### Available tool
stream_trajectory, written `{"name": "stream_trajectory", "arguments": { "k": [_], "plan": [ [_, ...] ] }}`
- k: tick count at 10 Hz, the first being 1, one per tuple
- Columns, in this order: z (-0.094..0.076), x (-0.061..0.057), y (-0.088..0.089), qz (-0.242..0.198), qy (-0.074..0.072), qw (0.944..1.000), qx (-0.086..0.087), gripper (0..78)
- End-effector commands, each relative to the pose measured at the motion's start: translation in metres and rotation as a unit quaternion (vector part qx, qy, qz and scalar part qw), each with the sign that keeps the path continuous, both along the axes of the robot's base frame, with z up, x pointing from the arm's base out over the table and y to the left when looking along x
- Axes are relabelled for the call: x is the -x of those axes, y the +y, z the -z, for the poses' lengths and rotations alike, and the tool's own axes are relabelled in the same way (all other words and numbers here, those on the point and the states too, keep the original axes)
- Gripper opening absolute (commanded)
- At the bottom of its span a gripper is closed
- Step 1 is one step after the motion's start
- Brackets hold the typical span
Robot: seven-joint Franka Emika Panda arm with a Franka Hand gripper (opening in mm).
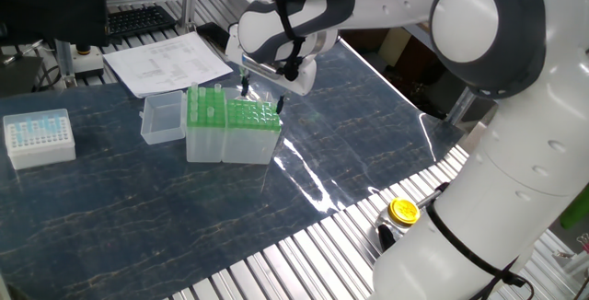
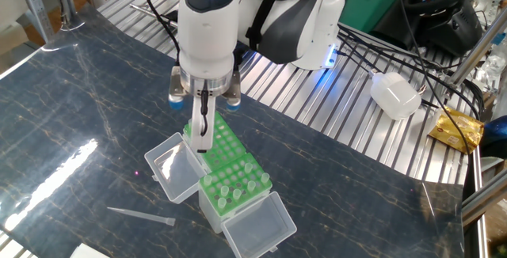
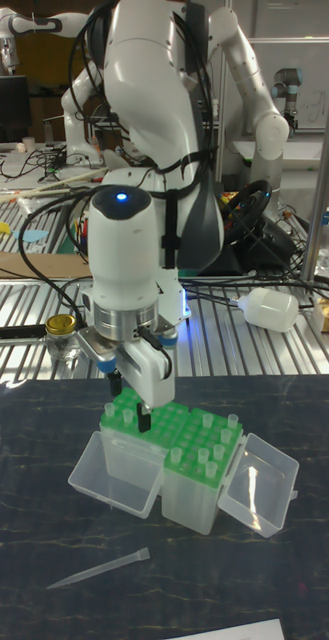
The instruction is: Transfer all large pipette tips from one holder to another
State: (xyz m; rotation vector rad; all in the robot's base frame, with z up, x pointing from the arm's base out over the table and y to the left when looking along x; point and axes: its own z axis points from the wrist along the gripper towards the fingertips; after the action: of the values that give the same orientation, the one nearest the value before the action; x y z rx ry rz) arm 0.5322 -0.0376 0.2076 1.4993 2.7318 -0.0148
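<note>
We've got the gripper (image 2: 203, 135) hanging just above the wider holder (image 2: 215, 135), which sits mid-table against the narrower box (image 2: 235, 184). It's open and empty. One large tip (image 2: 141, 215) lies loose near the table edge. Our worry: a slightly off descent jams a neighbouring tip or tilts the rack

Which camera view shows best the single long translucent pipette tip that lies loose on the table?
The tall fixed view: the long translucent pipette tip lies whole and unobstructed. The other fixed view shows it smaller. In one fixed view I cannot find it.
</note>
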Motion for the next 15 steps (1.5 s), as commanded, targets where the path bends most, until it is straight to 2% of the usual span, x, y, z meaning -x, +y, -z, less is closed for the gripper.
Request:
{"name": "stream_trajectory", "arguments": {
  "k": [1,4,9,10,15],
  "plan": [
    [0.0021,-0.0022,-0.0064,0.001,-0.003,1.0000,-0.001,77.5],
    [0.0033,-0.0024,-0.0080,0.014,-0.003,0.9999,-0.005,77.5],
    [0.0037,-0.0023,-0.0078,0.011,-0.005,0.9999,-0.005,77.5],
    [0.0037,-0.0023,-0.0078,0.012,-0.005,0.9999,-0.005,1.2],
    [0.0037,-0.0023,-0.0078,0.012,-0.005,0.9999,-0.005,1.2]
  ]
}}
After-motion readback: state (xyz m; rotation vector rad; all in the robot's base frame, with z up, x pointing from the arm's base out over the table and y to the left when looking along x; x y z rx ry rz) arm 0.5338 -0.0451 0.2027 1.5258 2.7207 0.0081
